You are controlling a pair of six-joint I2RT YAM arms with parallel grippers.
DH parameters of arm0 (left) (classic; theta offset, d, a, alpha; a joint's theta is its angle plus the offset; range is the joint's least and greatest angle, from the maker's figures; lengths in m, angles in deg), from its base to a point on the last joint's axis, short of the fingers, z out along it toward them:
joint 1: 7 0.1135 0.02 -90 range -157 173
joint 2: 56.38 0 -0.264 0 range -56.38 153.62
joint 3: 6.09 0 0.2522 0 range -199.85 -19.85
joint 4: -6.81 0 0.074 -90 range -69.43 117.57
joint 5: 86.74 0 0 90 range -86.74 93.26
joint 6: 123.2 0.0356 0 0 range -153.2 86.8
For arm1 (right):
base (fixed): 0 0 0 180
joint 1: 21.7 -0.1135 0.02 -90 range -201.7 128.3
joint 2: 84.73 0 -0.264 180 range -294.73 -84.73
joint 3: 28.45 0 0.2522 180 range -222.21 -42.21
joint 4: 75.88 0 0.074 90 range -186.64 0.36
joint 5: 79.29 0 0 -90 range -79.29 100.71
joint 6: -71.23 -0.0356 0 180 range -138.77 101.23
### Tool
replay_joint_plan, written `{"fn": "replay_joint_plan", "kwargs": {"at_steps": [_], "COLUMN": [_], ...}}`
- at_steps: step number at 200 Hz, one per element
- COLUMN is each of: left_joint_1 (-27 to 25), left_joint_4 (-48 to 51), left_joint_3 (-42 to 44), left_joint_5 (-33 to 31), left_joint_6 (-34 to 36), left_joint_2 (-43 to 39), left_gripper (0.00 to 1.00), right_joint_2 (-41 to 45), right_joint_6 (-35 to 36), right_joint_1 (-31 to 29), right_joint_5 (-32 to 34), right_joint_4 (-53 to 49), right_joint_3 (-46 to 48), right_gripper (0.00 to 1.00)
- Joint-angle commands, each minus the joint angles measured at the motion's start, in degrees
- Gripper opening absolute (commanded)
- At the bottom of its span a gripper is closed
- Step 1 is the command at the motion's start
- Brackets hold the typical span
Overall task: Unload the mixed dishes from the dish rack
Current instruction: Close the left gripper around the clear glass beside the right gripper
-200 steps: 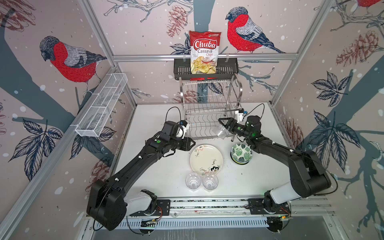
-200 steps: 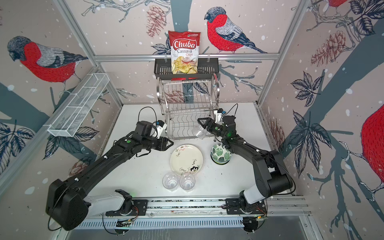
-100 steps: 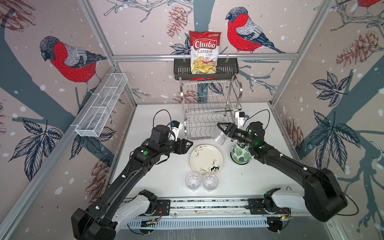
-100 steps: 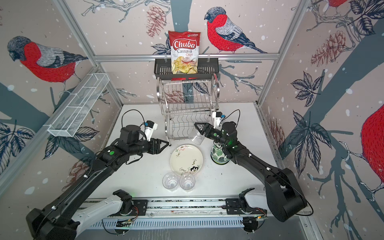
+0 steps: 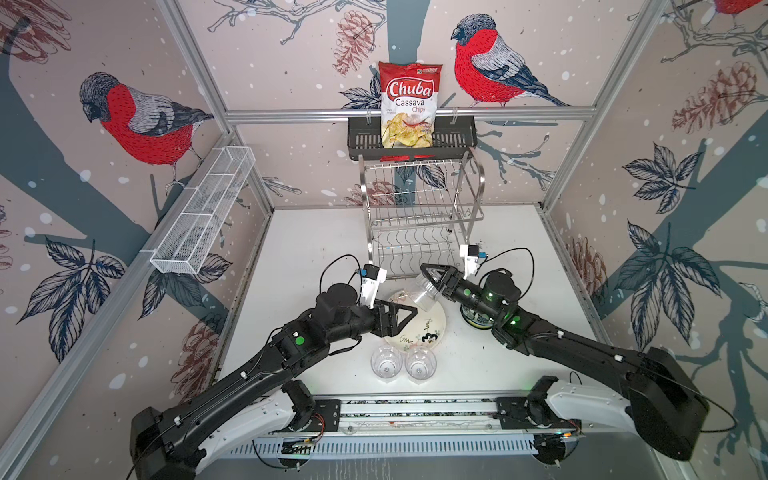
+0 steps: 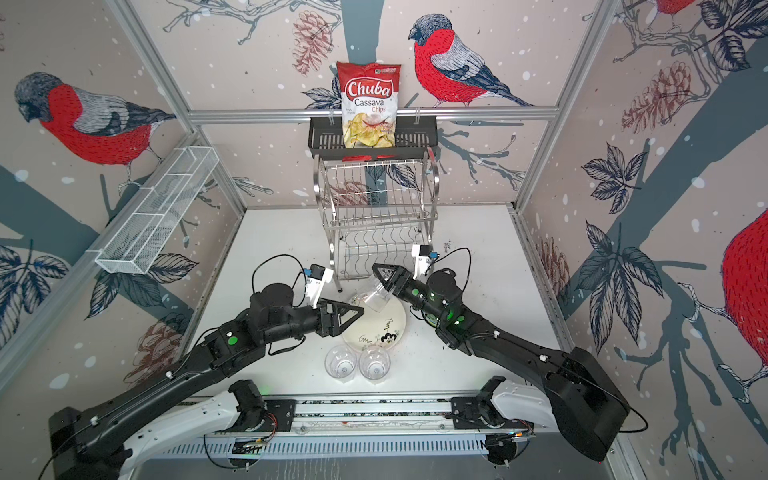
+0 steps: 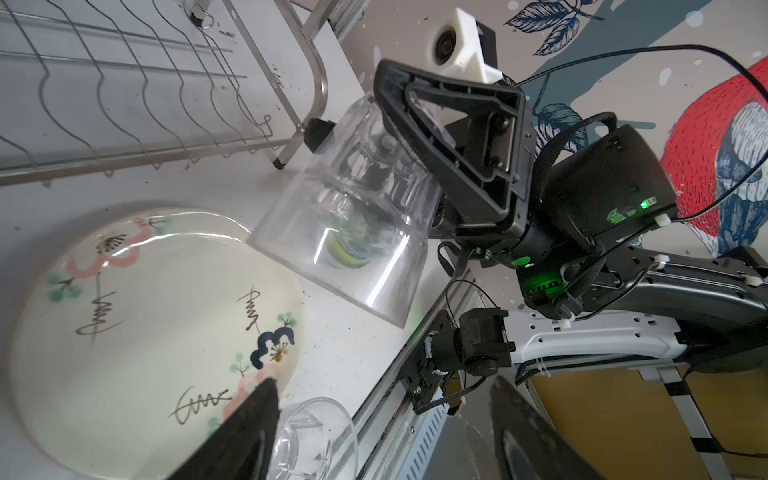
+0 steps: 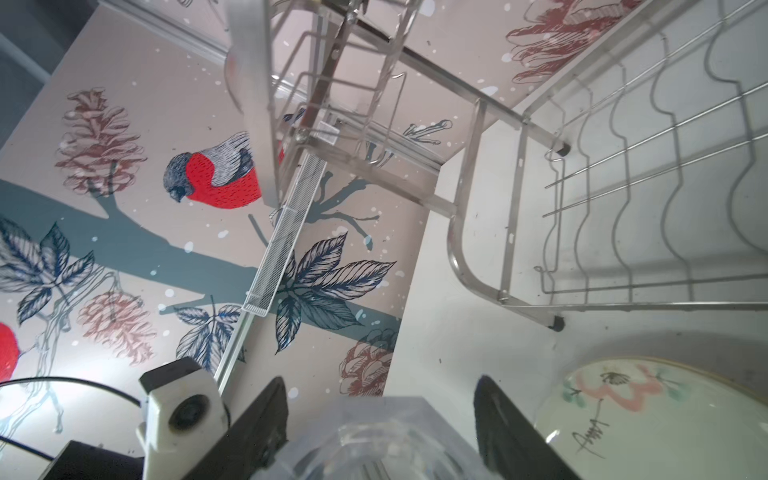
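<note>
While the right hand [image 5: 430,277] clamps the held tumbler [image 5: 426,293] near its thick base, the glass hangs tilted. Its mouth points down and away from the hand, above the 12 o'clock edge of the cream floral plate [image 5: 419,332]. It is clear of the dish rack [image 5: 419,216], which stands beyond at 12 o'clock and shows no dishes on either tier in both top views.

Two tumblers [image 5: 386,363] stand upright, touching or nearly so, at the plate's 6 o'clock. A patterned bowl [image 5: 473,322] sits at its 3 o'clock, mostly hidden under the right arm. The left hand [image 5: 409,316] hovers at the plate's 9 o'clock edge, spread wide and empty.

Several things could go wrong from here:
- The smooth glass could slide out of a grip this close to its base.
- Lowering it at this tilt could knock its rim on the plate.
- Setting it on the table [image 5: 311,257] beside the standing pair could topple them.
- The two hands are near each other and could collide.
</note>
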Motion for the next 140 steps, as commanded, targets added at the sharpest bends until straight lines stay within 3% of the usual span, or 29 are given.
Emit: {"fn": "replay_joint_plan", "kwargs": {"at_steps": [1,36,59,103,140], "left_joint_1": [-1.7,-2.7,-2.7,-2.7,-2.7], "left_joint_4": [-10.6,-14.8,-16.9,-19.6,-19.0], "left_joint_3": [0.5,0.0,0.0,-1.4,-2.7], "left_joint_5": [-3.7,-5.9,-7.5,-7.2,-7.7], "left_joint_6": [-3.4,-3.9,-3.5,-3.5,-2.8], "left_joint_2": [0.8,2.8,3.8,6.4,6.3], "left_gripper": [0.79,0.79,0.72,0.34,0.13], "right_joint_2": [0.4,0.5,0.9,1.6,1.9], "right_joint_6": [-2.0,-2.5,-2.9,-3.1,-3.2], "right_joint_1": [-1.7,-5.0,-7.5,-11.3,-12.9], "right_joint_5": [4.6,6.9,9.0,13.2,14.8], "right_joint_4": [5.2,6.4,7.3,8.5,9.6], "right_joint_3": [-0.1,0.0,0.7,1.8,2.8], "right_gripper": [0.08,0.08,0.08,0.08,0.08]}}
